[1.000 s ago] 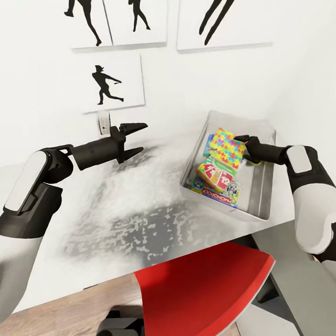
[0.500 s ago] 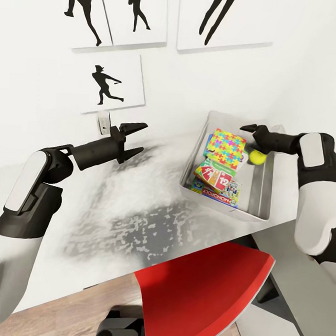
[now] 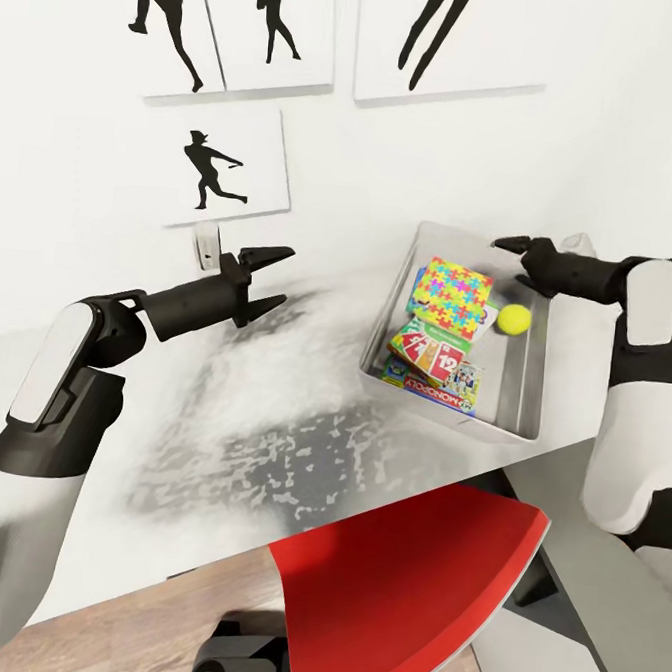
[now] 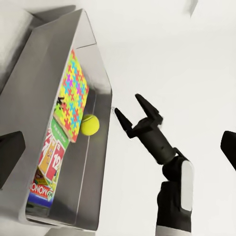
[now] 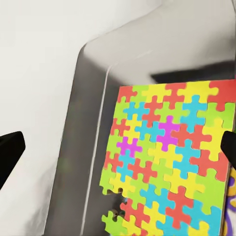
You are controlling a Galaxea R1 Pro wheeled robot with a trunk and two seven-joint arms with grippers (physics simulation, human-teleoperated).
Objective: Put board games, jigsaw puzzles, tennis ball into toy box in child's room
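The grey toy box [image 3: 526, 389] stands on the white table [image 3: 250, 420] at the right. In it lie a colourful jigsaw puzzle [image 3: 451, 295], a yellow tennis ball [image 3: 515, 317] beside the puzzle, a green and red board game [image 3: 430, 353] and a Monopoly box [image 3: 443, 386]. My right gripper [image 3: 517, 250] hangs open over the box's far end, above the ball and apart from it. My left gripper [image 3: 270, 276] is open over the table, left of the box. The left wrist view looks at the box [image 4: 93, 73], the ball [image 4: 90, 125] and the open right gripper [image 4: 132, 110].
A red chair [image 3: 409, 582] stands close against the table's front edge. The white wall with black silhouette pictures [image 3: 223, 163] rises just behind the table, with a socket [image 3: 207, 245] near my left gripper. The table goes on to the right of the box.
My right gripper has risen out of the box and drawn back to the right with its fingers open. The tennis ball has come into sight and now lies in the box beside the jigsaw.
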